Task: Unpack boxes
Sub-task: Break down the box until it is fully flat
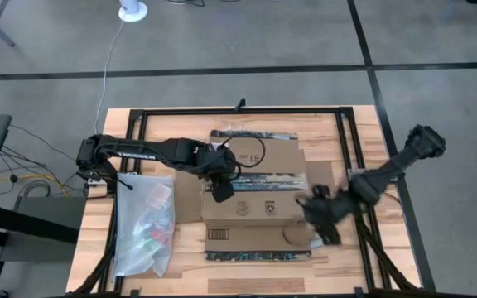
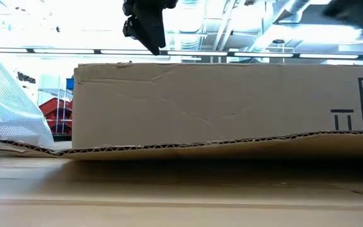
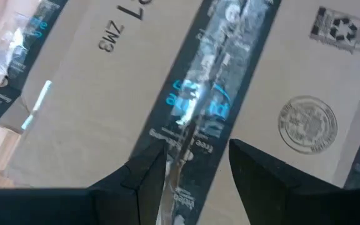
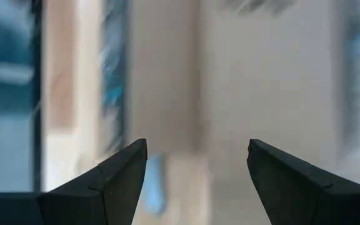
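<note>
Overhead, I saw the cardboard box lying flat in the middle of the bench, its side flaps splayed outward toward the far and near edges. It was brown corrugated board, matte and lightly creased, and the fluted edge of a flap showed plainly in the low view. A glossy dark tape strip with blue lettering ran along the closed seam, parallel to the bench's long edges, and the box's own long axis lay the same way. Printed marks sat on the top panel, with a round stamp and a recycling mark visible from the left wrist camera; a black printed barcode lay toward the near edge.

My left gripper hung over the left part of the box top, above the tape. Its fingers stood a small way apart, straddling the tape line, with nothing between them.

My right gripper was at the box's right end, near the near-right corner of it. Its fingers were spread wide and held nothing; what lay beyond them was too blurred for me to read.

A clear crinkled plastic bag with small colourful items inside rested by the bench's left edge, just beside the box.
</note>
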`<control>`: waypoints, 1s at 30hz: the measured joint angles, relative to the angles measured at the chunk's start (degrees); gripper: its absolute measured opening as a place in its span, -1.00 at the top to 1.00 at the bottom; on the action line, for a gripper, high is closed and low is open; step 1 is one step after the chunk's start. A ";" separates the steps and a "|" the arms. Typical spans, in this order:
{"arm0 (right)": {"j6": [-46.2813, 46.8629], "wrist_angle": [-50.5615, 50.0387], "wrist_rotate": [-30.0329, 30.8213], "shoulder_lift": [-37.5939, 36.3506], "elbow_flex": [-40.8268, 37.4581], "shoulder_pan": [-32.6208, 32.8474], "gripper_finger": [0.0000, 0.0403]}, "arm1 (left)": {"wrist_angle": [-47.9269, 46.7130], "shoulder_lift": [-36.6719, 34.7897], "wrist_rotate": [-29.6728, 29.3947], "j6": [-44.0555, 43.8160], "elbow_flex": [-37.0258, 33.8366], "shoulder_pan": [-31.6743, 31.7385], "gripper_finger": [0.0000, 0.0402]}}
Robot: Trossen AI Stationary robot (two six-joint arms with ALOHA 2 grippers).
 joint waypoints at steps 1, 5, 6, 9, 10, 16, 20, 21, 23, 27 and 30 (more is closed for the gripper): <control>2.26 1.11 -0.01 0.16 -1.02 2.69 -0.29 | -0.01 -0.01 0.00 -0.30 0.00 -0.37 0.19; 13.13 4.99 0.37 2.22 -6.55 12.01 -0.29 | -0.02 -0.04 0.00 -0.98 0.00 -1.61 0.19; 15.34 6.15 0.43 3.01 -8.07 13.58 -0.29 | -0.02 -0.04 0.02 -0.91 0.00 -1.70 0.19; 18.64 10.05 0.49 6.38 -12.32 15.68 -0.29 | 0.00 -0.04 0.00 -0.89 0.00 -1.81 0.19; 18.88 10.76 0.59 7.75 -13.36 15.70 -0.29 | -0.03 -0.04 -0.01 -0.89 0.00 -1.80 0.19; 16.47 16.50 0.81 14.78 -15.83 14.59 -0.29 | -0.07 -0.04 -0.02 -0.91 0.00 -1.78 0.19; 13.14 20.94 0.85 19.21 -15.77 13.21 -0.29 | -0.22 -0.05 -0.02 -0.93 0.00 -1.78 0.19; 12.75 21.13 0.62 20.28 -15.69 12.62 -0.29 | -0.21 -0.06 -0.03 -0.93 0.00 -1.78 0.19; 12.04 21.12 0.02 22.08 -15.49 11.66 -0.29 | -0.26 -0.07 -0.02 -0.96 0.00 -1.78 0.19; 10.92 20.92 -3.87 24.07 -15.20 9.34 -0.24 | -0.27 -0.07 0.00 -0.97 0.00 -1.78 0.19; 10.48 21.50 -5.72 24.01 -15.22 8.40 0.12 | -0.25 -0.07 0.02 -1.38 0.00 -1.83 0.19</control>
